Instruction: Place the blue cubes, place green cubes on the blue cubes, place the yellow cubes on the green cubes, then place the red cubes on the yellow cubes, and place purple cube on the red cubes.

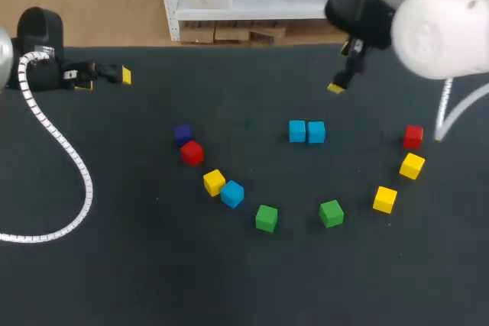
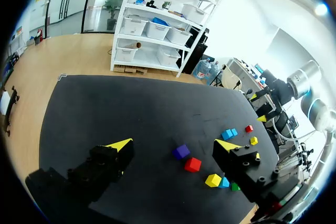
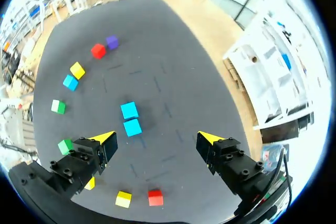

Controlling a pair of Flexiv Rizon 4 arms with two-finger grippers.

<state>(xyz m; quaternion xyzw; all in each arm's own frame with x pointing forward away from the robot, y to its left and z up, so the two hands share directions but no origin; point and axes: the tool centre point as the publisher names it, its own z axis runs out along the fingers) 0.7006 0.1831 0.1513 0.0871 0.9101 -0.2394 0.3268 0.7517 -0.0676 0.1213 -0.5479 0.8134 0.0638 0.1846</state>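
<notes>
- Left gripper [image 2: 175, 145] is spread wide, nothing between the fingers, sitting over the far-left part of the black table [image 1: 114, 280].
- Right gripper [image 3: 157, 138] is spread wide as well, empty, hanging above the table on the far side of the blue pair [image 1: 306, 131], two blue cubes touching side by side around mid-table.
- Every cube sits directly on the table.
- Left bunch: purple cube [image 1: 182, 134] just beside the left red cube [image 1: 192, 153], then the left yellow cube [image 1: 214, 182] touching the lone blue cube [image 1: 232, 193].
- Nearer the front: left green cube [image 1: 266, 217] and right green cube [image 1: 331, 213], apart from each other.
- Right side: front yellow cube [image 1: 384, 199], back yellow cube [image 1: 412, 166], then the right red cube [image 1: 413, 137] just behind it.
</notes>
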